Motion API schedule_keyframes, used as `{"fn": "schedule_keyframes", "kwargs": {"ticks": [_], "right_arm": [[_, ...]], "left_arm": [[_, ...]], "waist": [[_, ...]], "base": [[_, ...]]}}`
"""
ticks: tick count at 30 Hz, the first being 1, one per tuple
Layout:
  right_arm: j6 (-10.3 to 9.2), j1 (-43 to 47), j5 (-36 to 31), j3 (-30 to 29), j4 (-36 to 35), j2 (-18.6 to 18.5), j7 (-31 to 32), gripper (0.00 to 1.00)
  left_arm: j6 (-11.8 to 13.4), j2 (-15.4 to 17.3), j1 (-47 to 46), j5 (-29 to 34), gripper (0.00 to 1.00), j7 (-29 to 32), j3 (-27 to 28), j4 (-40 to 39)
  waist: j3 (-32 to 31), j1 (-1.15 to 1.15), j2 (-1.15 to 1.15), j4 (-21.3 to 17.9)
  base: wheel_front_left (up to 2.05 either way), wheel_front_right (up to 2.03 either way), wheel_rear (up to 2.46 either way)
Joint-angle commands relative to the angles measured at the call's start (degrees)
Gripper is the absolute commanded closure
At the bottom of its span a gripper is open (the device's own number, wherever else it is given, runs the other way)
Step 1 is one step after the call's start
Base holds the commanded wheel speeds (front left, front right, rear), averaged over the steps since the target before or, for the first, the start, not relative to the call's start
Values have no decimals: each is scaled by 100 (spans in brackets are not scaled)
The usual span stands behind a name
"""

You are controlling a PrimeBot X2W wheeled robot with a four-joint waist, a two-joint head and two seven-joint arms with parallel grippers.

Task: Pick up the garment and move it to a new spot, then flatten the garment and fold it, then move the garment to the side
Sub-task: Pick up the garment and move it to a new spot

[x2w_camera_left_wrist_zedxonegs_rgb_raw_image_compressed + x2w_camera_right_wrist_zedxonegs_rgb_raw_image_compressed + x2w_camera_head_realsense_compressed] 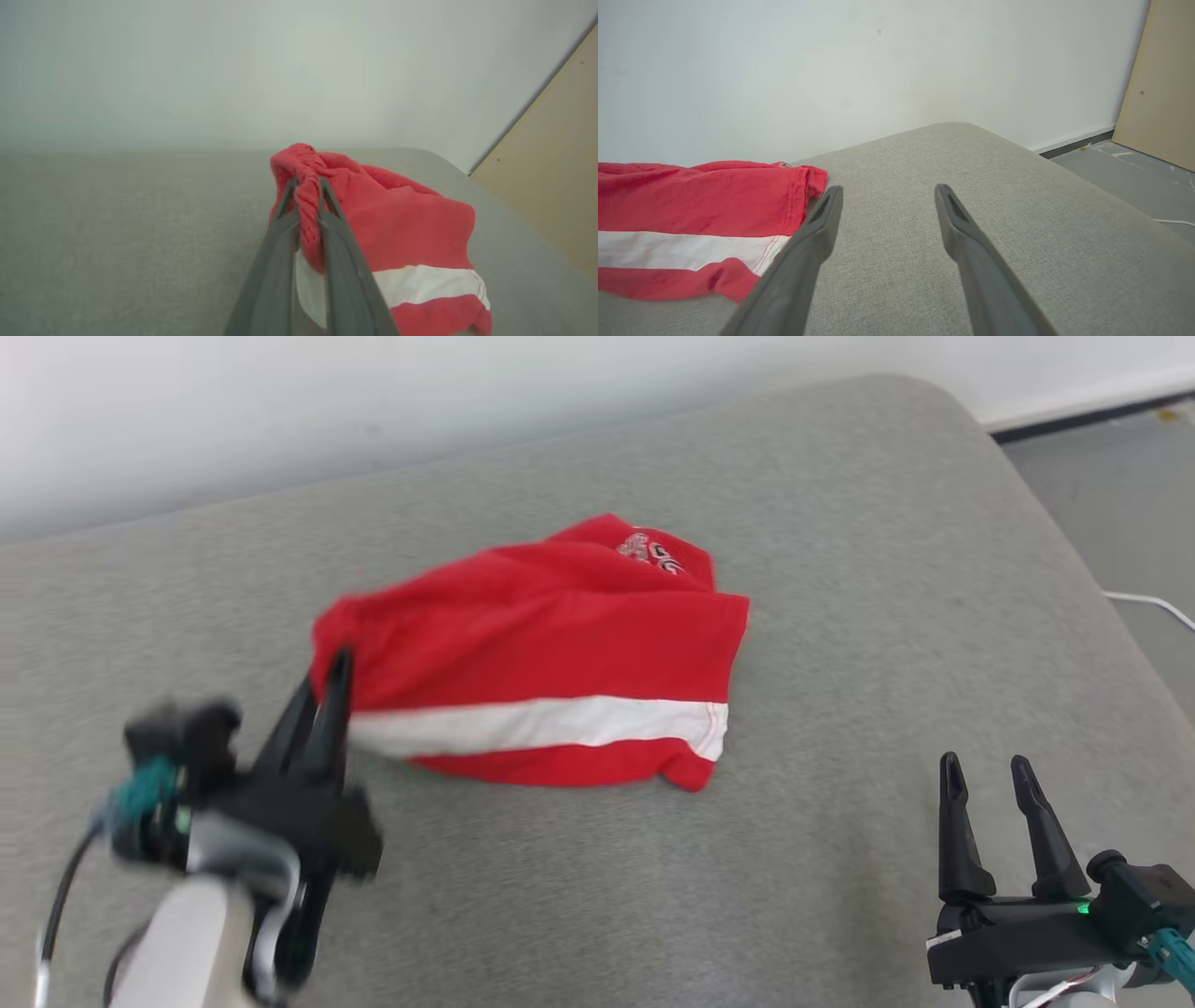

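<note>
The garment (551, 653) is red with a white stripe and a small printed logo, lying bunched in the middle of a grey padded surface (840, 523). My left gripper (329, 677) is shut on the garment's left edge, and that edge is lifted. In the left wrist view a ribbed red hem of the garment (397, 224) is pinched between the two fingers of my left gripper (307, 184). My right gripper (985, 770) stands open at the lower right, apart from the cloth. In the right wrist view my right gripper (885, 193) is open over bare fabric, the garment (691, 205) to its left.
A white wall (373, 401) runs behind the padded surface. The surface's right edge drops to a grey floor (1120, 495) with a white cable (1153, 604). A tan board (1162, 79) leans against the wall at the right.
</note>
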Motion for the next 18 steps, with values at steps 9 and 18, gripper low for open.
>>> {"fn": "schedule_keyframes", "kwargs": {"ticks": [9, 18], "right_arm": [[-12, 171, 15, 96, 60, -177, -4, 0], [-12, 234, 6, 242, 82, -270, -4, 0]], "left_arm": [[153, -41, 1261, -228, 100, -218, 99, -319], [19, -110, 1252, -29, 0, -992, 33, 179]], "waist": [[-350, 0, 0, 651], [-626, 0, 0, 845]], "base": [[0, 0, 0], [0, 0, 0]]}}
